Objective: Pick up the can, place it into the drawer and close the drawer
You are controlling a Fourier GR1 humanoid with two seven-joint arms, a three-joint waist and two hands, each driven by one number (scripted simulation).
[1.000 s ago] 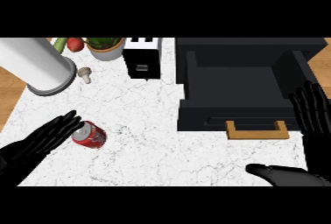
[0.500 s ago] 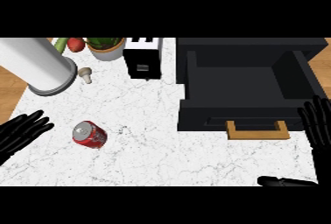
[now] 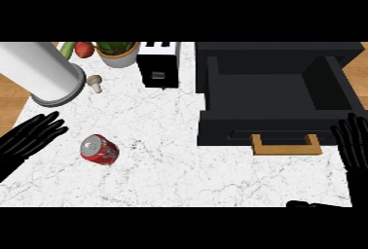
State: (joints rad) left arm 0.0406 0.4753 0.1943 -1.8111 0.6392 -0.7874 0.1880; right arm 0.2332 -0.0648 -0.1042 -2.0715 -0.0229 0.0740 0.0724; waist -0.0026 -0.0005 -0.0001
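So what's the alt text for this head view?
A red can stands upright on a white marble counter, the robot's open left hand just left of it, not touching. At right, a black drawer with a wooden handle stands open, the open right hand resting beside its front.

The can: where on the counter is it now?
In the head view, the can stands upright at the left of the counter, just right of the left hand, untouched.
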